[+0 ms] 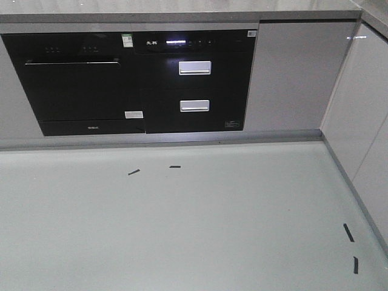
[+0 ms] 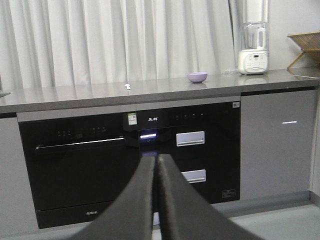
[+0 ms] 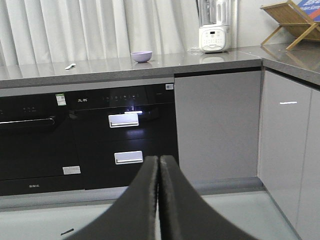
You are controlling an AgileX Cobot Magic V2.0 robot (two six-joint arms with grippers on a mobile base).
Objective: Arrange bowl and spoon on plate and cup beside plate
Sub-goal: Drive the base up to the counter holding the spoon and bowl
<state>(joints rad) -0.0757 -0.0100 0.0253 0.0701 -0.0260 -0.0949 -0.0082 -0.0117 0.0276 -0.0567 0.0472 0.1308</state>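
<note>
A lavender bowl (image 2: 197, 77) (image 3: 141, 56) stands alone on the grey countertop (image 2: 75, 94), far ahead of both arms. A small pale spoon (image 2: 128, 86) (image 3: 70, 66) lies on the same countertop, well to the left of the bowl. The plate and the cup are out of view. My left gripper (image 2: 155, 157) is shut with nothing in it, raised well back from the black appliance front. My right gripper (image 3: 159, 157) is also shut and empty, high above the floor. Neither gripper shows in the front view.
A white blender (image 2: 253, 42) (image 3: 215, 27) stands at the right of the countertop, a wooden rack (image 3: 290, 20) beyond it. Black built-in oven and drawers (image 1: 133, 82) sit below, grey cabinets (image 1: 291, 76) to the right. Tape marks (image 1: 134, 172) dot the pale floor.
</note>
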